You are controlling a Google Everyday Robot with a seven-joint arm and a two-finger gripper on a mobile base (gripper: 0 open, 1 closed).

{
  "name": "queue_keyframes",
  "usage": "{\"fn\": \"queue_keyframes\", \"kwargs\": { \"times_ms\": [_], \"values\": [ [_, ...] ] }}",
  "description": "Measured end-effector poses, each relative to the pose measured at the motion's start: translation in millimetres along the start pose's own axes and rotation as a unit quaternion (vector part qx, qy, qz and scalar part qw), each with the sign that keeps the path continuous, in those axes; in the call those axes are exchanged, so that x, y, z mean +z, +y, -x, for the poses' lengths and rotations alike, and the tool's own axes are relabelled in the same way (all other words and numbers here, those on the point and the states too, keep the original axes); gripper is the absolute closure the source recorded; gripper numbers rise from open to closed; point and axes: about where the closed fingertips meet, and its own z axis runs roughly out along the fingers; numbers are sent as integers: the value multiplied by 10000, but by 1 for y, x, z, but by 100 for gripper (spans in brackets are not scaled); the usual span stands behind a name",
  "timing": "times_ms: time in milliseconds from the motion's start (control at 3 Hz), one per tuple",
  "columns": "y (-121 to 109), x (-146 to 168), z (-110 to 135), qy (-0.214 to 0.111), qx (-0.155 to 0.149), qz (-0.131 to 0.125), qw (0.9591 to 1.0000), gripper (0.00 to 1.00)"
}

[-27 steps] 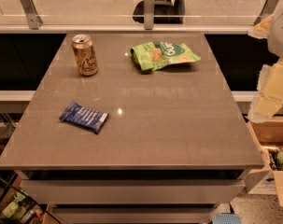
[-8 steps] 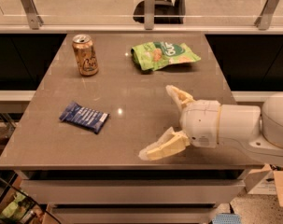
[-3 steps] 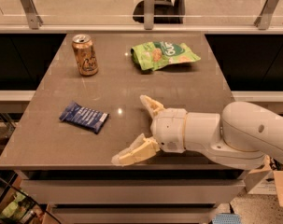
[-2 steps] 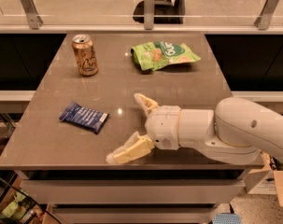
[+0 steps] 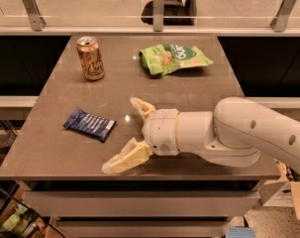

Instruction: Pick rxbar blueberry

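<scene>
Near the spread gripper (image 5: 121,134) lies dark-blue rxbar blueberry (image 5: 89,124).

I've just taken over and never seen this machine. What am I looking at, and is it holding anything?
The white shape is a robot arm reaching in from the right. Its gripper, two cream fingers spread open, is above the table's front part and holds nothing. The single camera looks down from the table's front side. On the table: the rxbar blueberry, a dark-blue wrapper just left of the gripper; a gold can standing back left; a green snack bag at the back.
</scene>
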Motion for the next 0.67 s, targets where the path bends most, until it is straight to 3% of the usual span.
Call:
{"fn": "queue_keyframes", "kwargs": {
  "times_ms": [667],
  "values": [
    [-3,22,-4,-52,63,156,9998,0]
  ]
}}
